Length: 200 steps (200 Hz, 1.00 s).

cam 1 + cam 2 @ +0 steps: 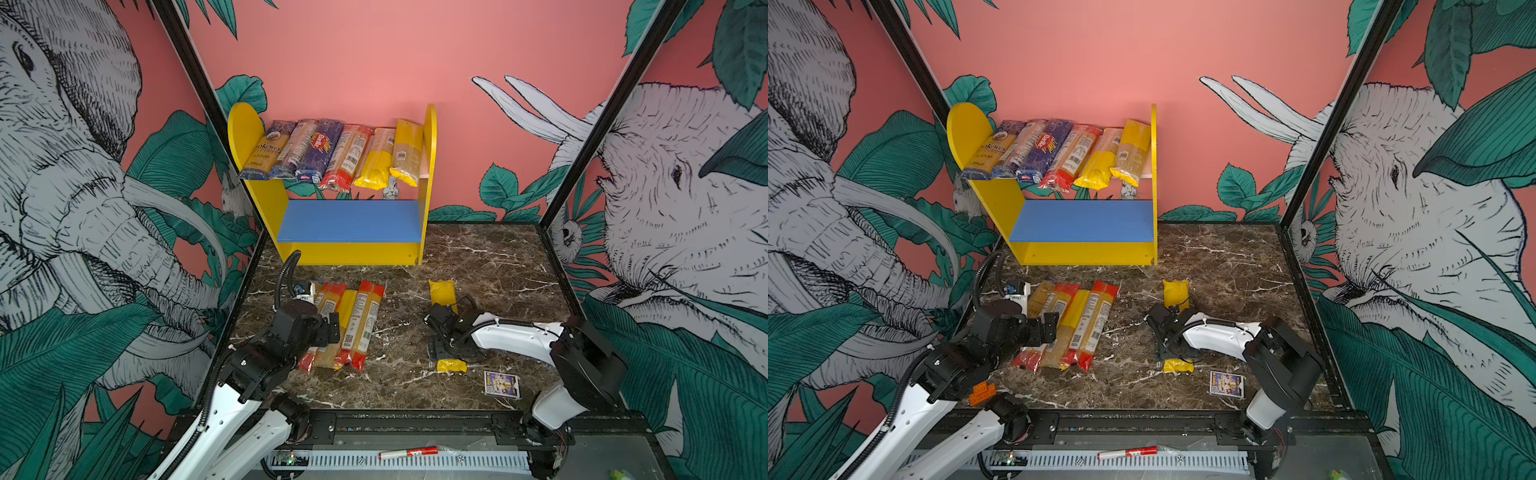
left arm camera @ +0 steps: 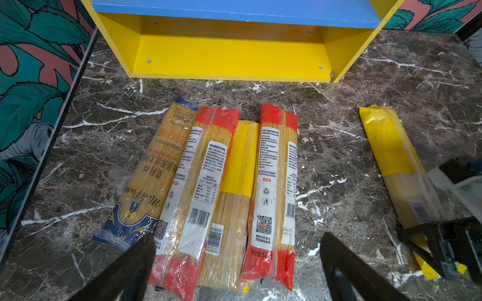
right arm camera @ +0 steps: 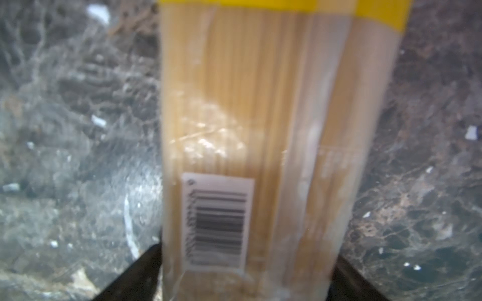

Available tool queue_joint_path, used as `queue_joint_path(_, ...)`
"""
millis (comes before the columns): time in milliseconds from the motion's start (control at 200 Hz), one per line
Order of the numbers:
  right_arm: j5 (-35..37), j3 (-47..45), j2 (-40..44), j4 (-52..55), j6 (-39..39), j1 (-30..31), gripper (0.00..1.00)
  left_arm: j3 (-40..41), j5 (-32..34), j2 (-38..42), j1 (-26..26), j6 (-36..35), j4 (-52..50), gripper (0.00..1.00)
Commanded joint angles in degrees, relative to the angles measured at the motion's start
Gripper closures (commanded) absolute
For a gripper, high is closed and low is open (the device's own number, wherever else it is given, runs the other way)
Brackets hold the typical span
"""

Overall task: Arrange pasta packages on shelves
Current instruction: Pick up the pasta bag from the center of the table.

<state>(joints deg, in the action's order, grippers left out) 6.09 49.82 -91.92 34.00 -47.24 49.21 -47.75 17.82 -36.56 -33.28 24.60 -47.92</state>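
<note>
A small yellow wooden shelf unit (image 1: 249, 137) stands at the back of the dark marbled bench (image 1: 498, 270). Six long plastic spaghetti packets (image 1: 332, 153) lie side by side on its upper level, ends overhanging the front, probably because they are longer than the board is deep. The blue lower board (image 1: 349, 220) is bare, so the task looks about half done.

The right claw (image 3: 249, 254) straddles a lone yellow-ended spaghetti packet (image 1: 442, 293) crosswise towards its near end. Its fingers (image 3: 146, 263) sit at the packet's edges, but I cannot tell whether they pinch it yet. The left claw (image 2: 238, 235) hangs wide apart and empty over the near ends of a cluster of red-ended, yellow and blue-ended packets (image 2: 224, 187), which lie flat on the bench in front of the shelf.

Readable writing: "Ankara" on the leftmost shelved packet (image 1: 268, 147) and "Barilla" on a dark blue packet (image 1: 318, 141). In the left wrist view the blue-ended packet (image 2: 154, 169) shows "SPAGHETTI" beside Chinese characters. White labels carry barcodes and QR codes.
</note>
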Motion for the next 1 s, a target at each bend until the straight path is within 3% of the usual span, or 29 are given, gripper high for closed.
queue_joint_path(0, 0.62, -2.17, -3.50, -0.22, -0.04, -1.30, 0.38, -0.35, 0.28, -0.18, 0.32, 0.08, -0.07, 0.01)
queue_joint_path(80, -2.22, -3.93, -2.79, -2.48, 0.11, -1.62, 0.57, -0.51, 0.45, -0.14, 0.33, -0.10, -0.06, 0.01)
queue_joint_path(255, -5.96, -6.67, 2.14, -4.76, 0.04, -1.57, 0.76, -0.25, 1.19, 0.09, 0.32, -0.49, -0.51, 0.01)
queue_joint_path(415, -8.89, -5.55, 6.62, -5.57, 0.73, -1.64, 1.00, -0.38, 1.52, -0.38, 0.34, -0.64, 1.53, 0.01)
queue_joint_path(995, -22.88, 6.66, 10.29, -14.60, -2.26, -2.54, 1.00, -1.61, 1.62, -2.40, 0.32, -2.92, 2.70, 0.01)
